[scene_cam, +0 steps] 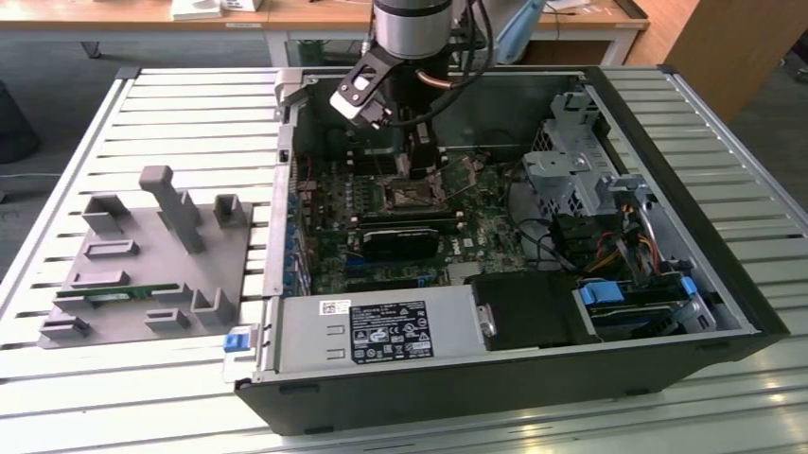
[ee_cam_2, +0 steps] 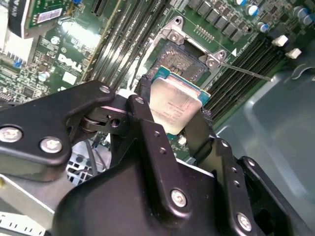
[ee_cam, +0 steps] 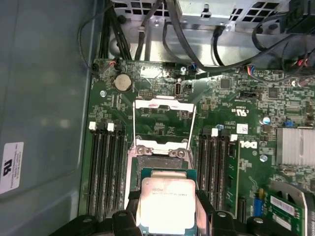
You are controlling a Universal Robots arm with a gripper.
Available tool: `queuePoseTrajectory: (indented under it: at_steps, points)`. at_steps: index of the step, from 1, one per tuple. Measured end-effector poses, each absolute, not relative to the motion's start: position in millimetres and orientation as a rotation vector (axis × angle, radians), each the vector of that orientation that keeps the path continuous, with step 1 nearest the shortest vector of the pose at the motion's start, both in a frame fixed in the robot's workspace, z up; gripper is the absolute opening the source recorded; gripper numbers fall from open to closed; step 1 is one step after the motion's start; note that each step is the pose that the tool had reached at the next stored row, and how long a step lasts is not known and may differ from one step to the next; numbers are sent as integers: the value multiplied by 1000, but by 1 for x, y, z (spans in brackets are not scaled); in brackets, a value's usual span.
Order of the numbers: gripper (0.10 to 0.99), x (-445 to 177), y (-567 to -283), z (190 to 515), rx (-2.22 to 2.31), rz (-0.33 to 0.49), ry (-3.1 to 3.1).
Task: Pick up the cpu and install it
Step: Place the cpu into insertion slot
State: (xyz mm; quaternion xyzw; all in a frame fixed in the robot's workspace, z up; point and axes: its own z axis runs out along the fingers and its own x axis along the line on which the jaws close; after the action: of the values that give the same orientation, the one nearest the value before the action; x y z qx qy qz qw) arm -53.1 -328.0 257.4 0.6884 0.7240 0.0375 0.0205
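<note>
The cpu (ee_cam_2: 174, 105) is a flat square chip with a shiny silver top and a greenish rim, and my gripper (ee_cam_2: 172, 115) is shut on it, black fingers (ee_cam_2: 143, 110) pressing two opposite edges. In the first wrist view the cpu (ee_cam: 167, 201) hangs tilted, just short of the open metal-framed socket (ee_cam: 158, 158) on the green motherboard, whose load plate (ee_cam: 165, 115) is flipped back. In the exterior view my gripper (scene_cam: 421, 170) reaches down into the open computer case, right above the socket (scene_cam: 411, 197).
Memory slots (ee_cam: 106, 167) flank the socket on both sides. Cables (scene_cam: 555, 241), a drive cage (scene_cam: 574, 175) and a power supply (scene_cam: 378, 336) crowd the case. On the exterior view's left, a grey fixture (scene_cam: 139, 270) on the slatted table holds a green memory stick (scene_cam: 120, 296).
</note>
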Motion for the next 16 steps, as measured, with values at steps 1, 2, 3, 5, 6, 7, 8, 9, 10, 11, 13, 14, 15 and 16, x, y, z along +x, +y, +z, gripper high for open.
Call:
queuePoseTrajectory:
  at_steps: [1,2,3,5,6,7,8,9,10,11,13,14,15,16]
  points:
    - [529,-53,-328,256,2135,116,2245]
    - [529,-53,-327,254,2134,114,2245]
    - [529,-53,-327,252,2133,110,2243]
    - [529,-53,-325,249,2129,102,2240]
    - [529,-53,-324,248,2129,101,2239]
    - [529,-53,-323,246,2129,100,2238]
    - [529,-53,-323,245,2131,100,2237]
    - [529,-53,-323,243,2133,100,2235]
    - [529,-53,-322,242,2136,100,2231]
    - [529,-53,-322,241,2139,100,2229]
    - [529,-53,-322,239,2149,99,2219]
    - [529,-53,-322,239,2156,99,2212]
    - [529,-54,-322,238,2161,99,2207]
    - [529,-54,-321,237,2163,98,2205]
